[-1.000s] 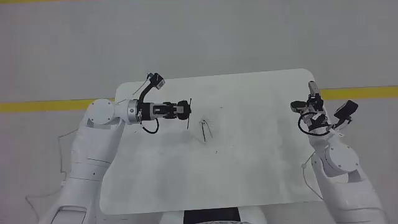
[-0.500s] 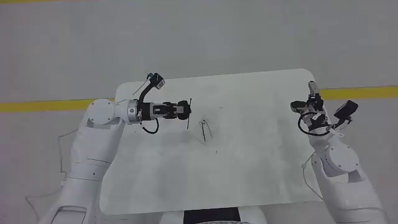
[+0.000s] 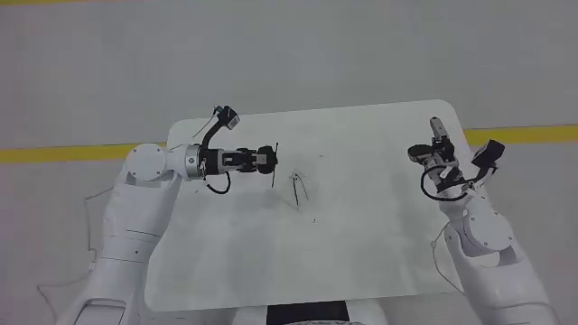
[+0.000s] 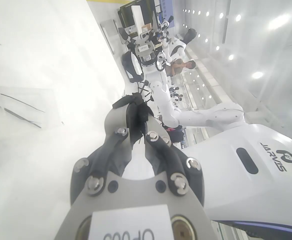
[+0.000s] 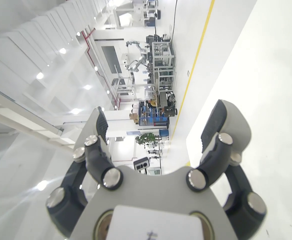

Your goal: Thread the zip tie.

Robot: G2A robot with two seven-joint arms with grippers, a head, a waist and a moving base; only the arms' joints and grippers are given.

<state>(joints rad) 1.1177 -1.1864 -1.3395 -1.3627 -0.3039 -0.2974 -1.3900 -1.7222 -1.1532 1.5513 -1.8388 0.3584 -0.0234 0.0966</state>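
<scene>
Black zip tie (image 3: 275, 156) stands pinched in the clenched left gripper (image 3: 268, 157) over the table's (image 3: 361, 235) left part. Loose ties (image 3: 298, 188) lie near it, toward mid-table. Right gripper (image 5: 159, 112) hangs with fingers spread, holding nothing, at the table's right edge.

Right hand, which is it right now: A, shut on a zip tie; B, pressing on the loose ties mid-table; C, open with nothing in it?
C: the right hand stands wide open with nothing in its grasp; it is the left hand that is shut on the zip tie.
</scene>
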